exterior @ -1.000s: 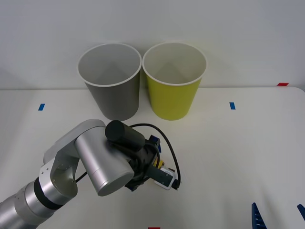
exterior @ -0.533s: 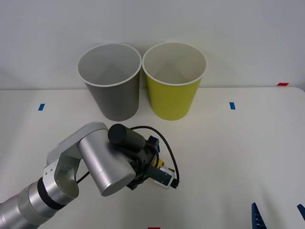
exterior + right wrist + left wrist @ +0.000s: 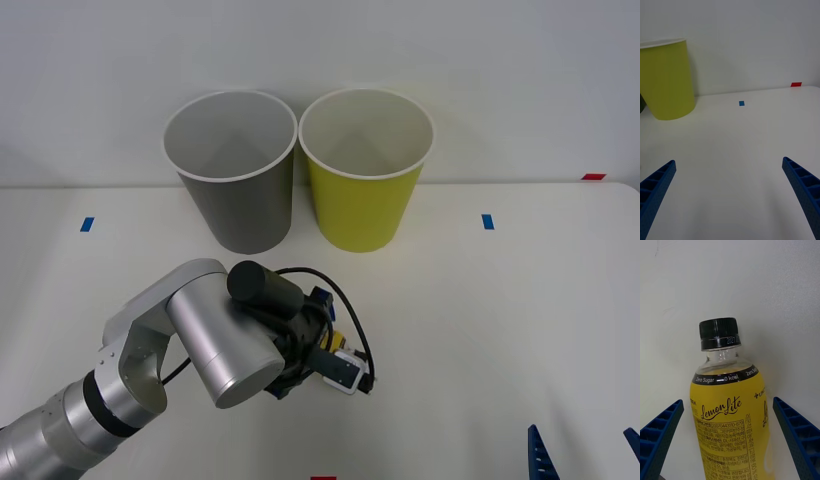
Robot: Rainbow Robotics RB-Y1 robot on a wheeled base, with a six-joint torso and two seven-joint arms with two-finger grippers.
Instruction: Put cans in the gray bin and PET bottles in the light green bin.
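The PET bottle (image 3: pixel 730 420), yellow label with a black band and black cap, lies on the white table between the open fingers (image 3: pixel 660 435) of my left gripper (image 3: pixel 730 450), which stand apart from its sides. From the front, my left gripper (image 3: pixel 328 348) points down at mid-table, and only a yellow sliver of the bottle (image 3: pixel 341 340) shows past the wrist. The gray bin (image 3: pixel 245 215) and the light green bin (image 3: pixel 362 215) stand upright side by side at the back. My right gripper (image 3: pixel 583 455) waits open at the near right edge.
Blue tape marks (image 3: pixel 87 224) (image 3: pixel 487 221) sit left and right on the table, and a red mark (image 3: pixel 593 176) lies at the far right edge. The right wrist view shows the light green bin (image 3: pixel 666 82) and bare table ahead of the open right gripper (image 3: pixel 728 180).
My left arm has shifted slightly, its wrist settling a little closer over the bottle. The bins and the right gripper have not moved.
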